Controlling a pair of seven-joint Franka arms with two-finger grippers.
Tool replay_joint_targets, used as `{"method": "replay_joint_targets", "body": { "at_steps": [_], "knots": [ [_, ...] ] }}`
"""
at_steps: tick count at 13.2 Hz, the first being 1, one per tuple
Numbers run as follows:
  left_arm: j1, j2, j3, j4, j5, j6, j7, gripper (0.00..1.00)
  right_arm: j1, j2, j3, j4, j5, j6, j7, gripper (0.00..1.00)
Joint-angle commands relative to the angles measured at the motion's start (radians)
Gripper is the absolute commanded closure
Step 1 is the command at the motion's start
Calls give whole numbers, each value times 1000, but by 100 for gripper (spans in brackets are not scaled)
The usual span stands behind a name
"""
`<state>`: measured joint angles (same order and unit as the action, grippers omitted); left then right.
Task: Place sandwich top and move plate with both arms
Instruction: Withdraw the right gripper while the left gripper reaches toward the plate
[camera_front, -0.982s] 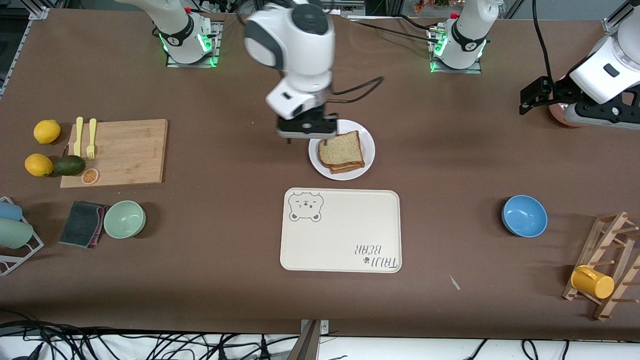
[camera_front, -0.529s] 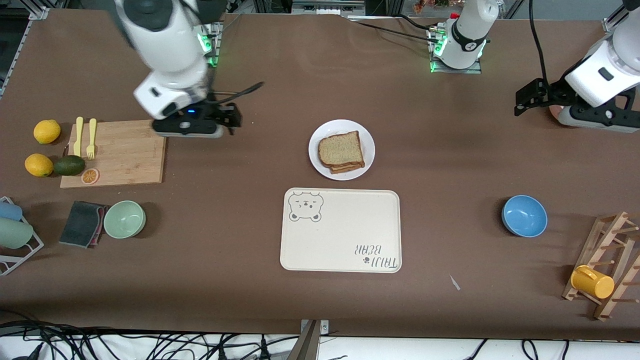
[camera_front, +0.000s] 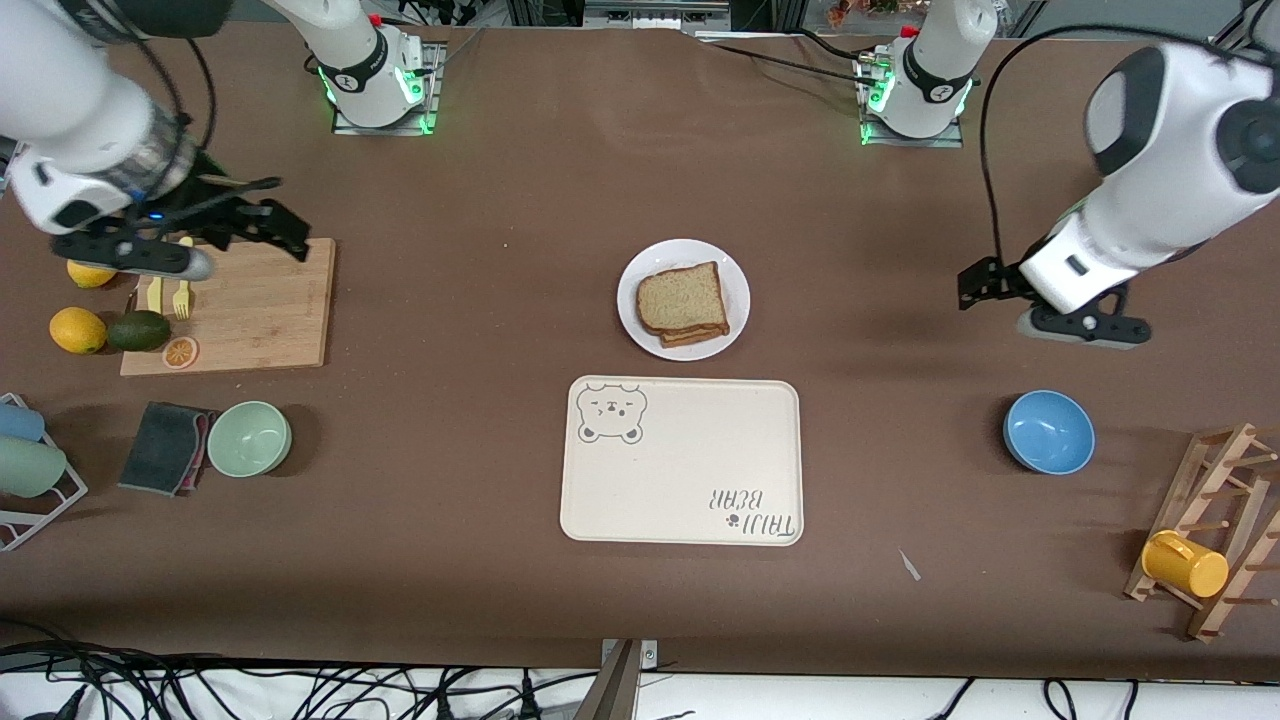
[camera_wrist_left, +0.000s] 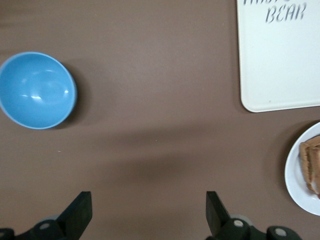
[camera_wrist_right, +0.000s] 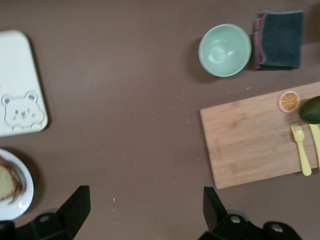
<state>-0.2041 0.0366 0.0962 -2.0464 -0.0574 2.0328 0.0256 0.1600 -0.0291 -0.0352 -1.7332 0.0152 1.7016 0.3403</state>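
brown tabletop runs the whole width of the scene, with the plate sitting about midway between the two arms' ends and just farther from the front camera than the cream bear-print tray. the sandwich top already lies on the plate, resting on the darker slice beneath it and roughly squared up with it, so by the look of things the placing part is done and the two-armed move of the plate is what remains.

the right hand hangs over the wooden cutting board toward the right arm's end, fingers spread and holding nothing. the left hand hovers over bare tabletop toward the left arm's end, above the stretch between the plate and the blue bowl; its fingers are likewise spread and empty.

to do the step well, both hands should probably come in low from their own sides and pinch the rim at points facing each other across the plate, clear of the bread. closing and lifting together, at the same height, ought to keep the plate level; an uneven lift could tip it and let the top slice slide off. the likely destination is the tray, though that is only a guess.
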Motion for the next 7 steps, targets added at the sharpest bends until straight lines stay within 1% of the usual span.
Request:
{"method": "replay_joint_targets", "body": {
  "at_steps": [1,2,3,5,6,7],
  "knots": [
    [-43,15,0,-47,-24,41,7,0,-108,-21,8,0,6,-16,-32,0],
    [-55,60,0,-46,-12,41,11,0,-114,-21,5,0,-9,-32,-56,0],
    [-55,106,0,-40,-10,44,22,0,-117,-20,-9,0,-5,-37,-87,0],
    [-57,147,0,-38,-25,50,56,0,-119,-14,-32,0,6,-2,-95,0],
    [-60,160,-3,-40,-63,66,56,0,-117,-6,-32,0,6,6,-87,0],
    [-72,178,-12,-43,-128,108,56,0,-112,-2,-29,0,-9,6,-78,0]
  ]
}}
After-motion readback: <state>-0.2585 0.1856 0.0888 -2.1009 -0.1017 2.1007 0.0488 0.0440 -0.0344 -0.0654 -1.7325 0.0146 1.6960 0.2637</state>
